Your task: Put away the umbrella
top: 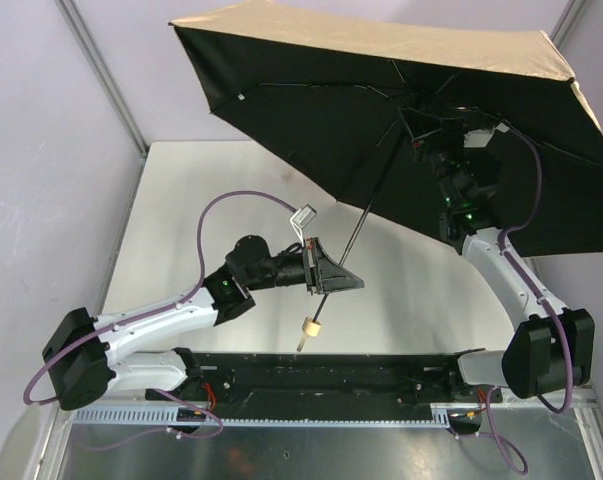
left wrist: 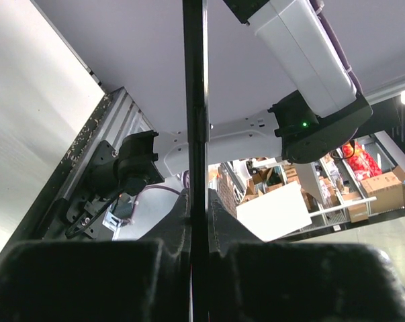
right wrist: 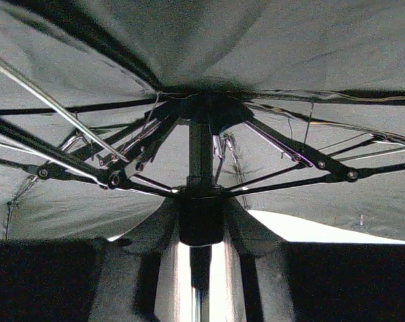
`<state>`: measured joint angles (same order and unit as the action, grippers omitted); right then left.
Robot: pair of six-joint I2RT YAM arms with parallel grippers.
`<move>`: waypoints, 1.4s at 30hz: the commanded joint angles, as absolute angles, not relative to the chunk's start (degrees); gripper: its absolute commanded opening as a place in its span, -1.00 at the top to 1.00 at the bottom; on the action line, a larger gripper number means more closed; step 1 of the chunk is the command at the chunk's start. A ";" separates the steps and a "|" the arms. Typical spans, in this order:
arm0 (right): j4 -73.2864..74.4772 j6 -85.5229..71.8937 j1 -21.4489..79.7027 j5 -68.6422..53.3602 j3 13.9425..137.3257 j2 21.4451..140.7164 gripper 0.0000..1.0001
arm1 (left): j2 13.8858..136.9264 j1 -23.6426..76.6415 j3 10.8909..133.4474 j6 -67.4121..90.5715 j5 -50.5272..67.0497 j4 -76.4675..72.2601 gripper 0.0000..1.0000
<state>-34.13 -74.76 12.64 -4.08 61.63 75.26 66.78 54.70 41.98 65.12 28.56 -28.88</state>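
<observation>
The umbrella (top: 381, 60) is open, its tan canopy tilted high over the back right of the table, black underside facing me. Its thin black shaft (top: 359, 228) slants down to the pale knob handle (top: 306, 328) near the front. My left gripper (top: 326, 275) is shut on the shaft just above the handle; in the left wrist view the shaft (left wrist: 195, 100) runs straight up from between the closed fingers (left wrist: 168, 235). My right gripper (top: 433, 130) is up under the canopy, shut on the black runner (right wrist: 201, 218) where the ribs (right wrist: 121, 178) meet.
The white table (top: 181, 200) lies below, with a black rail (top: 311, 372) along its near edge. A metal post (top: 101, 70) and pale walls stand at the left and back. The right arm (left wrist: 309, 60) crosses the left wrist view above.
</observation>
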 commanded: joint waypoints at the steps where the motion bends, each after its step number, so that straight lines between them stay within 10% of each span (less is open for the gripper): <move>1: -30.33 -68.03 11.81 -9.94 65.26 72.40 1.00 | 65.73 54.56 42.61 63.96 30.64 -33.57 1.00; 9: -18.93 -56.03 26.91 -10.95 61.67 65.07 1.00 | 69.69 49.80 49.16 65.01 33.07 -32.10 1.00; 27: -17.63 -56.20 27.35 -15.07 59.28 60.54 1.00 | 71.41 45.96 50.61 64.35 36.72 -31.71 1.00; 35: -0.28 -49.96 27.27 -1.07 68.55 58.67 1.00 | 68.39 48.40 44.79 55.29 33.10 -27.29 0.02; 42: 9.30 -44.91 30.63 9.59 76.40 60.35 1.00 | 64.62 54.93 46.04 42.88 23.33 -11.49 -0.32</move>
